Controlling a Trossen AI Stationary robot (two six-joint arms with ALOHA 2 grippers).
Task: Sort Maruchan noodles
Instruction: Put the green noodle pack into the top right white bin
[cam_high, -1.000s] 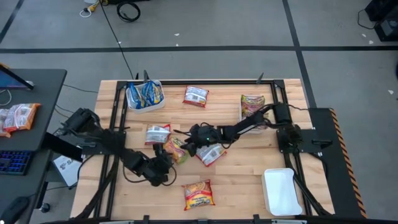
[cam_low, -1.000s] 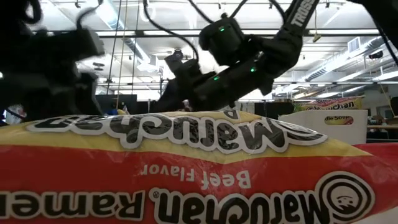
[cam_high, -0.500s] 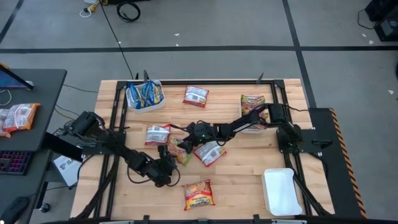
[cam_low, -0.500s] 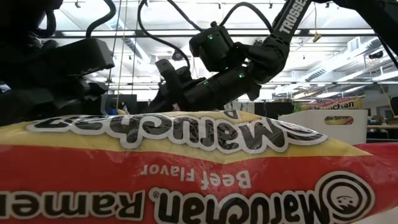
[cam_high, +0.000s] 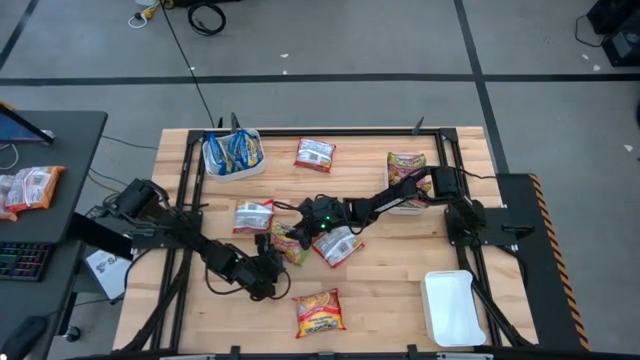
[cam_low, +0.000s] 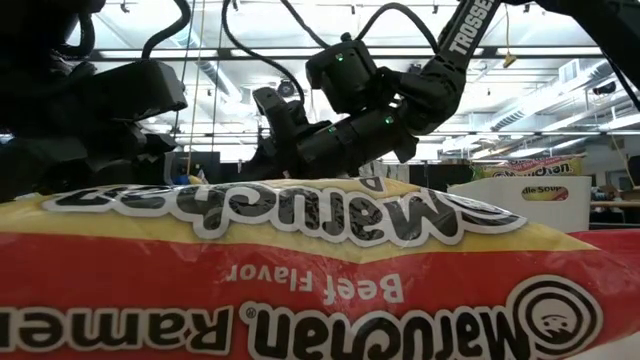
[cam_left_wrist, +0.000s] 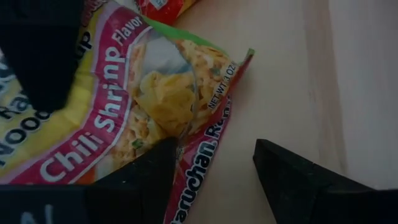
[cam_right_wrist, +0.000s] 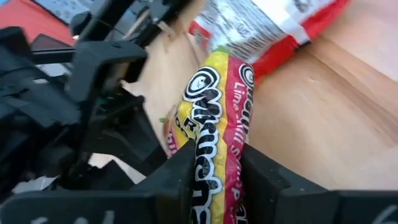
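Where the two arms meet near the middle of the table (cam_high: 400, 260) lies the yellow-green packet (cam_high: 285, 240), a lime chili shrimp one. The right gripper (cam_high: 297, 232) has its two fingers (cam_right_wrist: 186, 171) closed on either side of this packet's edge, pinching it — the right wrist view shows the wrapper squeezed upright between them. The left gripper (cam_high: 268, 262) sits just beside the same packet on its near side, its fingers (cam_left_wrist: 292, 174) spread, one at the wrapper's edge and the other over bare wood, holding nothing.

Touching the yellow-green packet on its right is a silver-white packet (cam_high: 338, 246) with red, lying under the right arm. Another silver-white packet (cam_high: 253, 216) lies just to the left of the pair, and a third (cam_high: 315, 153) is near the far edge. An orange-red beef packet (cam_high: 320, 312) lies near the front edge, well apart from the grippers — it fills the low view. Blue-yellow packets (cam_high: 233, 152) sit in a white tray (cam_high: 214, 170) at the far left corner. A second yellow-green packet (cam_high: 405, 168) rests in another tray at the far right. An empty-looking white tray (cam_high: 452, 308) stands at the near right corner.
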